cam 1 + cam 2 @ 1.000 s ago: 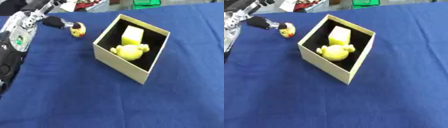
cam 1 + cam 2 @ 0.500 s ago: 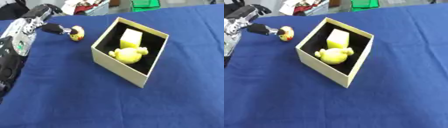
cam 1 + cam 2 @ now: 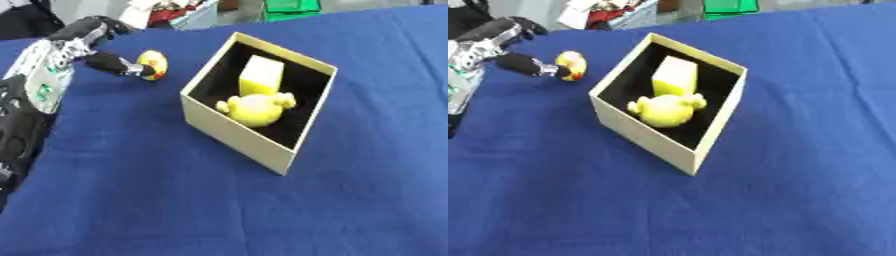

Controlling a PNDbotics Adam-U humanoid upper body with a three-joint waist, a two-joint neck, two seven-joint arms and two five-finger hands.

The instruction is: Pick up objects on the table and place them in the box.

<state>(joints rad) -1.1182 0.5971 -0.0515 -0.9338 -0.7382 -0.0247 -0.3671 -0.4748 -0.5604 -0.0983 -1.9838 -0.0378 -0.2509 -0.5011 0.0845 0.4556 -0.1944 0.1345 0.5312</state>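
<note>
Our left hand (image 3: 83, 47) pinches the small yellow toy (image 3: 153, 62) left of the box (image 3: 236, 137); we should lift it clear of the rim.

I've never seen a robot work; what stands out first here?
An open cream cardboard box sits mid-table on a blue cloth, holding a pale yellow block and a round yellow toy. At the upper left, the left robot hand reaches a small yellow ball-like toy lying outside the box.
</note>
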